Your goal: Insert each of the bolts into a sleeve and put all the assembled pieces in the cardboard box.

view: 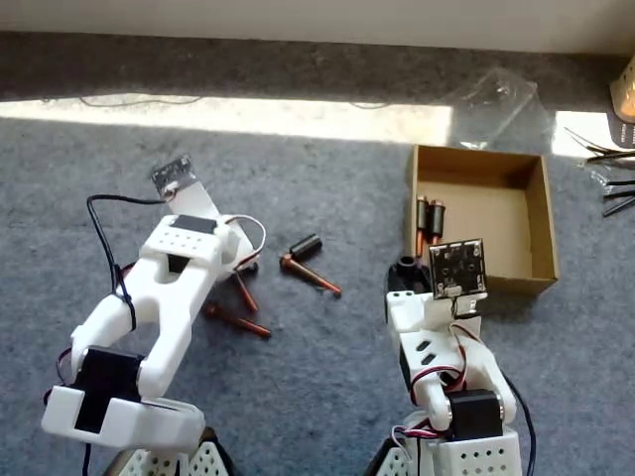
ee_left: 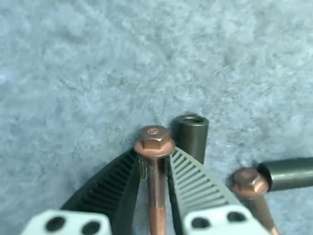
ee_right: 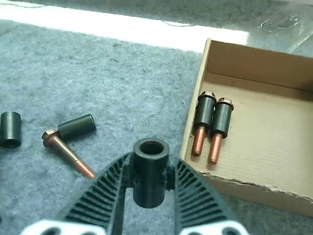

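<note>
Now the left pincer (ee_left: 155, 156) pinches a bolt (ee_left: 156, 188), well away from the box (ee_right: 254, 63). The right pincer (ee_right: 151, 162) pinches a sleeve (ee_right: 150, 174) beside the box. Line the bolt's tip with the sleeve's hole, then push slowly.

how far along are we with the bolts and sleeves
Done: two assembled pieces lie in the cardboard box. In hand: the left gripper is shut on a bolt and the right gripper on a sleeve, not yet joined. Left: a loose bolt and loose sleeve on the carpet, a second sleeve and a second bolt.
</note>
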Controlling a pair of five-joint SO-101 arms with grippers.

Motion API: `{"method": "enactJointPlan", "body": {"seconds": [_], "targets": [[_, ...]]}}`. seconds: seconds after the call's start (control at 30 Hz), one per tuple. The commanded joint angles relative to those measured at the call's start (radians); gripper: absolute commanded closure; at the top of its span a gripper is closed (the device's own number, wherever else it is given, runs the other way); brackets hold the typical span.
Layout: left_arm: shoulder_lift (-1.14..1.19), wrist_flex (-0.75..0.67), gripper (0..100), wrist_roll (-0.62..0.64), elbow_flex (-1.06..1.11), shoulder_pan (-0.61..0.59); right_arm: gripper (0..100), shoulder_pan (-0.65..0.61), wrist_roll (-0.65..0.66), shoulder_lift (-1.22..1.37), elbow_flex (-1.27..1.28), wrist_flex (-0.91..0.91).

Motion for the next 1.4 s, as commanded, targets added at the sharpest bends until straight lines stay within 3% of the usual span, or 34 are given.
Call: {"method": "enactJointPlan", "body": {"seconds": [0.0,0.33,0.9,1.37], "targets": [[-0.01,-0.014,97,-0.118,-0.093,0.012,99.0,0.012,-0.003,-0.012,-0.015,-0.018],[-0.039,-0.009,97,-0.328,-0.147,0.005,99.0,0.005,-0.003,-0.012,-0.012,-0.019],[-0.63,0.057,97,-0.792,0.012,0.007,99.1,-0.208,-0.005,-0.012,0.067,-0.16],[-1.001,0.058,97,-0.802,0.09,0.005,99.3,-0.392,-0.005,-0.01,0.196,-0.501]]}}
